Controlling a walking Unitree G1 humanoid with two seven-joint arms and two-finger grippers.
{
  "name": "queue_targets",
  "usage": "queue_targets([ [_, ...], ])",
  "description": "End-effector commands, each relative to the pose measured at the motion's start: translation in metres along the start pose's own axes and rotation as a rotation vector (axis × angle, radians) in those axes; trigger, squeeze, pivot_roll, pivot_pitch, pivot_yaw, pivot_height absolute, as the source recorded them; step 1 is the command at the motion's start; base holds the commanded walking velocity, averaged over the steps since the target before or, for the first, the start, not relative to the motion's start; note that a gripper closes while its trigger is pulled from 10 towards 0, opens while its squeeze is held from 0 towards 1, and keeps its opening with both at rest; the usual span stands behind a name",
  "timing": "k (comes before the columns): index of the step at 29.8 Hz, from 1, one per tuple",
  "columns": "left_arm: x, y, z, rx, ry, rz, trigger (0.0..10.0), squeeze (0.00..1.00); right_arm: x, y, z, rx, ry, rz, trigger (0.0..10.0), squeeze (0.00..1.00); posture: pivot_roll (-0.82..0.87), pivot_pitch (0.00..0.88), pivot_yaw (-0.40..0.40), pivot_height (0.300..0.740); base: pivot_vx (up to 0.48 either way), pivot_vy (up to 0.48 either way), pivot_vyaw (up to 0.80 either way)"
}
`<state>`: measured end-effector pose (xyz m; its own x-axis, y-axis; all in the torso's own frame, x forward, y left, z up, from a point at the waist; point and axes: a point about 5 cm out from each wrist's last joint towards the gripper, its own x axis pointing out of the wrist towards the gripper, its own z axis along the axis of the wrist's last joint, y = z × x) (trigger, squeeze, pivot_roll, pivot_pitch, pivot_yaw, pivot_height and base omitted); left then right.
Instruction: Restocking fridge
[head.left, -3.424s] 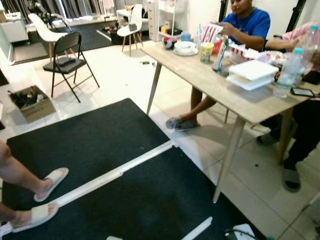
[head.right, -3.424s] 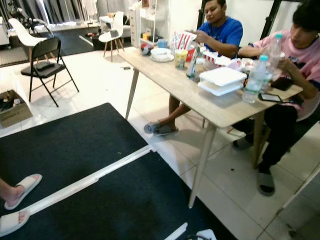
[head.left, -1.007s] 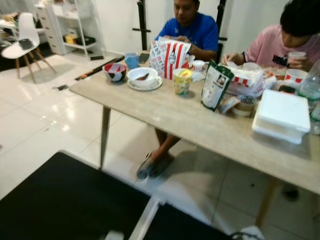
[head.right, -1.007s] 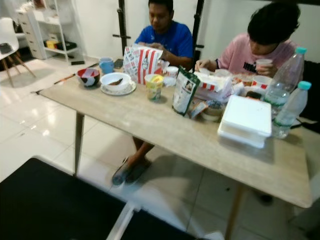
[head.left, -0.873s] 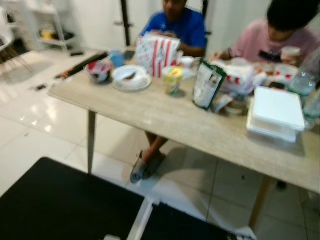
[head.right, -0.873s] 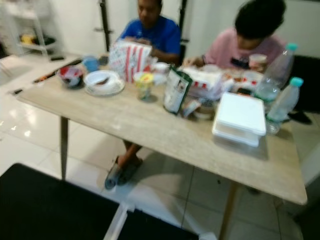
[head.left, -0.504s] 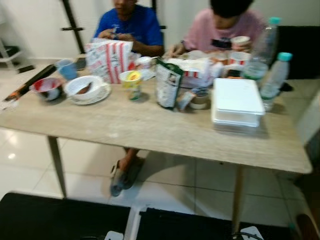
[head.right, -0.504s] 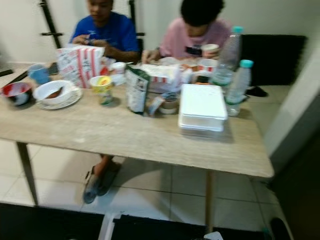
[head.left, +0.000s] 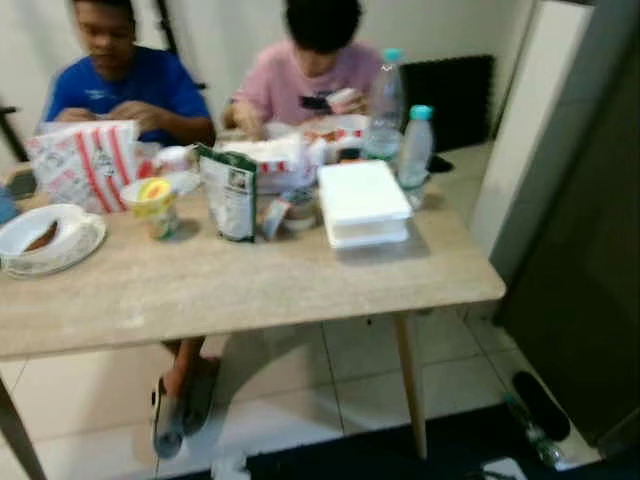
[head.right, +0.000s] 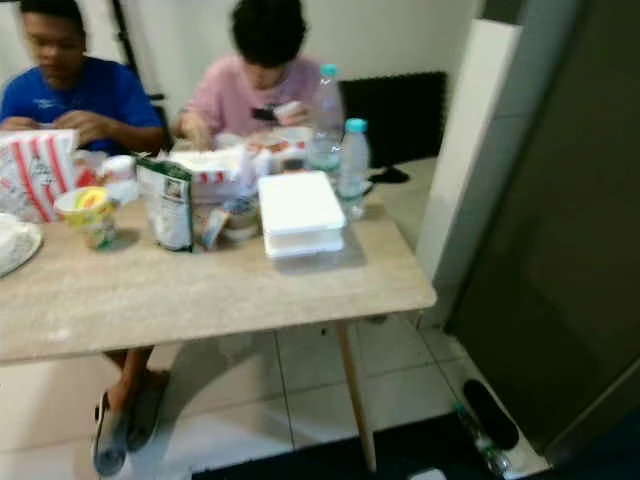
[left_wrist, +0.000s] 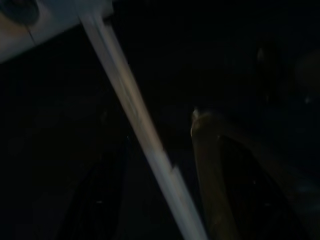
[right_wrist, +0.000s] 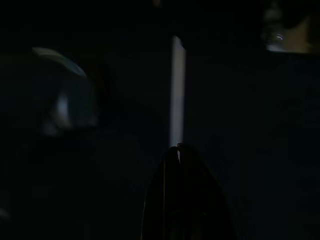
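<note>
Left eye view: closed white foam box (head.left: 363, 201)

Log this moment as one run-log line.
phase: walking, nothing held | ahead: wooden table, white foam box, two water bottles | right: dark fridge

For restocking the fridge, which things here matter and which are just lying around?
Likely for the job:
water bottles
white foam box
dark tall unit, maybe the fridge

Just lying about:
striped paper bag
yellow cup
green pouch
bowl
</note>
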<state>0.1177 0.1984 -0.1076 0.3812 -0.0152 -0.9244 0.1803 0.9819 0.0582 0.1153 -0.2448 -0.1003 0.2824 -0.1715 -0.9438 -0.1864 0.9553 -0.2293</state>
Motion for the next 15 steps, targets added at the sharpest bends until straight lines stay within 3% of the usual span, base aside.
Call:
queue_targets([
  [1, -0.002, 0.001, -0.014, 0.001, 0.044, 0.006, 10.0, 0.00, 0.000, 0.005, 0.011, 0.005, -0.048, 0.011, 10.0, 0.00, -0.02, 0.000, 0.031, 0.740, 0.000, 0.000, 0.00],
  [5, -0.002, 0.002, -0.015, 0.001, 0.049, 0.010, 10.0, 0.00, 0.000, 0.006, 0.015, 0.008, -0.060, 0.017, 10.0, 0.00, -0.02, 0.000, 0.031, 0.740, 0.000, -0.161, 0.00],
  [12, -0.003, 0.007, -0.016, -0.006, 0.047, 0.032, 10.0, 0.00, 0.000, 0.009, 0.023, -0.034, -0.077, 0.033, 10.0, 0.00, -0.01, 0.000, 0.025, 0.740, 0.000, -0.439, 0.00],
  [15, -0.004, 0.010, -0.016, -0.022, 0.039, 0.047, 10.0, 0.00, 0.000, 0.006, 0.026, -0.082, -0.084, 0.035, 10.0, 0.00, 0.00, 0.000, 0.021, 0.740, 0.000, 0.000, 0.00],
])
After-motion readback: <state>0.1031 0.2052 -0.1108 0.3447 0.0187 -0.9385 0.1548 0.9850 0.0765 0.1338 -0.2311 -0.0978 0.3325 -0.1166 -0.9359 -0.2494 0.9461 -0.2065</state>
